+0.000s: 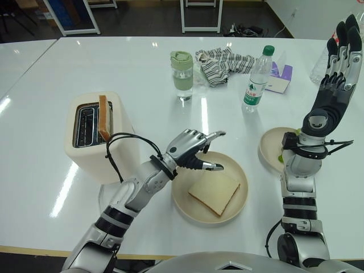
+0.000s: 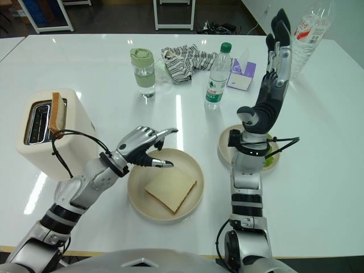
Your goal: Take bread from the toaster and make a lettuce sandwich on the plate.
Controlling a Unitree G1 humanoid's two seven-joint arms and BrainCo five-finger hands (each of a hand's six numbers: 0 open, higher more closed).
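Left hand: The left hand [image 1: 190, 149] hangs over the left edge of the plate [image 2: 136, 196]. Its finger and thumb are apart and it holds nothing. It is close to the bread, so it is in a good spot to fix the slice.
Right hand: The right hand [image 1: 341, 57] is up high with straight fingers and holds nothing. I think it is up there to keep out of the way.
Bread slice: The bread slice [image 1: 214, 192] lies flat on the plate. It is the bottom of the sandwich.
Lettuce: The lettuce [image 2: 270, 161] sits in a small dish [image 2: 227, 139] just right of the plate, partly behind the right arm. That side suits the right hand.
Toaster: The toaster [image 1: 79, 156] stands on the desk [image 1: 57, 68] to the left. A second slice [image 1: 104, 116] pokes up from its slot, easy to pinch. I think it is for the top.
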